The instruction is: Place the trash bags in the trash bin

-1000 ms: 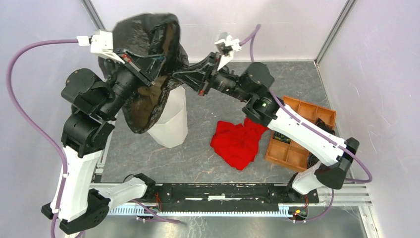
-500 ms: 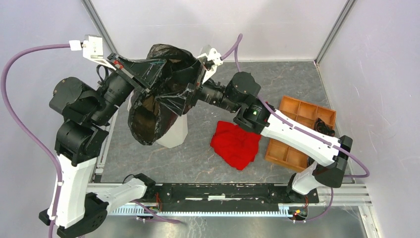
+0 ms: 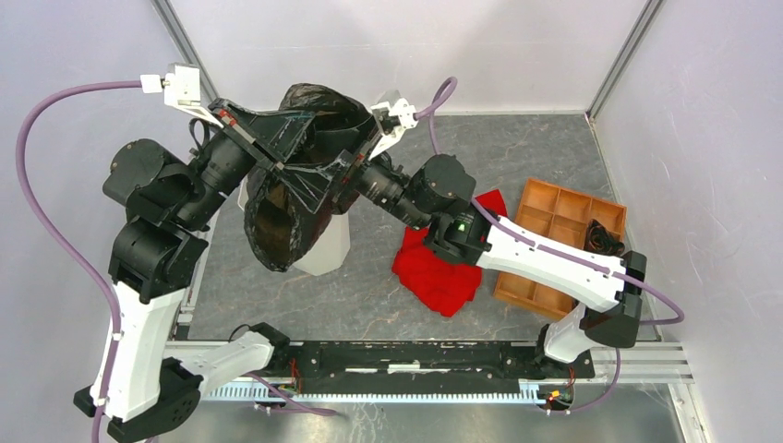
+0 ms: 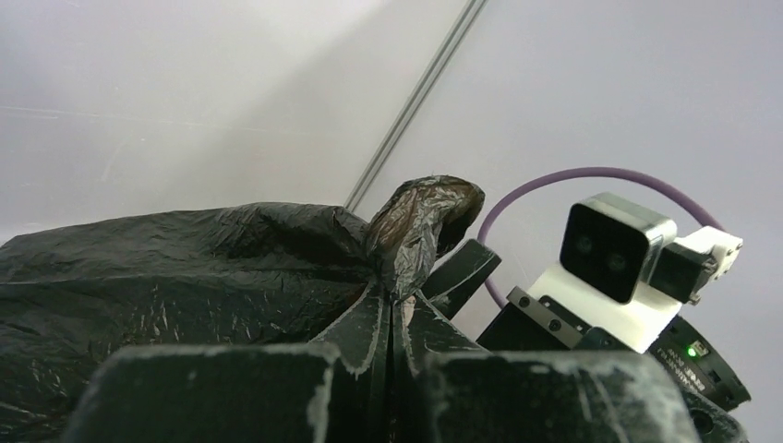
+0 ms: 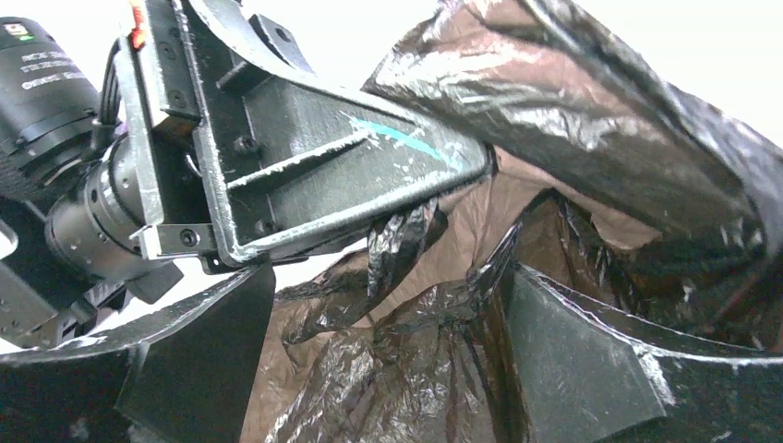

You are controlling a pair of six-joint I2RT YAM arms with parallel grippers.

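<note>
Arms drawn together, bag (image 3: 294,189) now bunched over the bin (image 3: 330,247)
Left gripper (image 4: 392,309) pinches a bag fold; right gripper (image 5: 388,369) gapes wide around film. Bag looks ready to lower in.

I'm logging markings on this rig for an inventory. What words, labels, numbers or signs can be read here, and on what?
Nothing here reads clearly.
Small white print on the left arm's black motor housing, right wrist view: too small and blurred to read.
The trash bag, trash bin, red cloth, orange tray: no markings visible.
</note>
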